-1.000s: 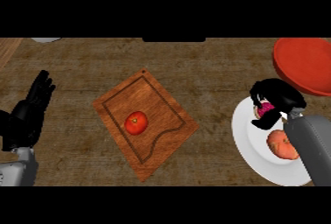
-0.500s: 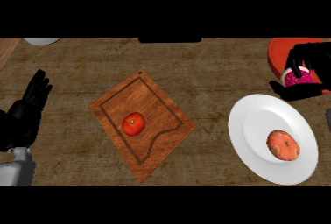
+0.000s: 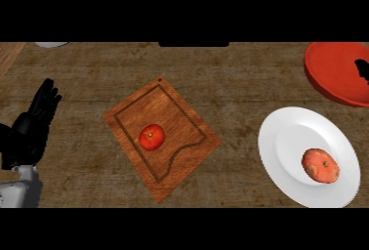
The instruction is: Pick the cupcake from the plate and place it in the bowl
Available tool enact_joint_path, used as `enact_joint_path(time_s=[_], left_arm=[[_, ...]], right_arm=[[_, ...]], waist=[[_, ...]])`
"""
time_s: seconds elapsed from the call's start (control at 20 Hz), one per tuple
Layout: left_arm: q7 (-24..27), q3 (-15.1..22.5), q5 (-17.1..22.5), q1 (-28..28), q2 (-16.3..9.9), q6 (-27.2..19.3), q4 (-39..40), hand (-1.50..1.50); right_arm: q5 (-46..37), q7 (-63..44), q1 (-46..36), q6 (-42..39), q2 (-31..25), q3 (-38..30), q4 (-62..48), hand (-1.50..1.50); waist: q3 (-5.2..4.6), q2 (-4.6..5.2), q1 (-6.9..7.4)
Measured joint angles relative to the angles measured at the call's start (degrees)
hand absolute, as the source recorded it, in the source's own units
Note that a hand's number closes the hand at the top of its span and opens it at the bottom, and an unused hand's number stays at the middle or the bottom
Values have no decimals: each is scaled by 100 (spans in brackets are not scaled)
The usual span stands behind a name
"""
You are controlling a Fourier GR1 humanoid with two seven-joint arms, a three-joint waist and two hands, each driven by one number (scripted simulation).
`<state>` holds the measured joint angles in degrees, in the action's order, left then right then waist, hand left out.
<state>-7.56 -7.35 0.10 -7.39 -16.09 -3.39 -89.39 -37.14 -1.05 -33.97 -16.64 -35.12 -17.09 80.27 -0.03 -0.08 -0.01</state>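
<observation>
Fingers (image 3: 47, 97) of the left hand (image 3: 29, 139) were straight and pointed up at the left edge of the counter (image 3: 238, 73); this hand was open, held nothing and only rested there. To its right, a wooden cutting board (image 3: 184, 119) lay turned at an angle, with a tomato (image 3: 151, 137) near its middle. Further right was the white plate (image 3: 288, 141), and on it lay only one round orange fruit (image 3: 320, 165); no cupcake showed on the plate. At the top right was the red bowl (image 3: 324, 90), cut by the edge of the view, and only a small black part of the right hand (image 3: 362, 70) showed over it. I could not tell if this hand was open or closed. The cupcake was not visible anywhere; probably it was with that hand or already inside the bowl, out of view. To do the placing well, the hand should be above the middle of the bowl, come low inside the rim, and let the cupcake go upright, not from high.
</observation>
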Motion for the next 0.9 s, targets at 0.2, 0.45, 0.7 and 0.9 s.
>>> enact_joint_path(time_s=[0.2, 0.45, 0.7, 0.9], left_arm=[[8, 21, -26, -29, 57, 24, -5, 0], [21, 54, -102, -226, 101, 14, 133, 0], [119, 121, -145, -230, 175, 37, 143, 0], [99, 86, -127, -353, 143, 78, 203, 0]], right_arm=[[108, 357, -443, 114, -130, -186, -996, 150], [-9, 1147, -958, 596, -276, -300, -2625, 150], [-185, 1953, -1476, 1146, -471, -413, -4188, 150], [-302, 2460, -1782, 1510, -577, -480, -5127, 150]], waist=[[2, 19, 53], [8, 54, 134], [14, 90, 227], [18, 123, 289]])
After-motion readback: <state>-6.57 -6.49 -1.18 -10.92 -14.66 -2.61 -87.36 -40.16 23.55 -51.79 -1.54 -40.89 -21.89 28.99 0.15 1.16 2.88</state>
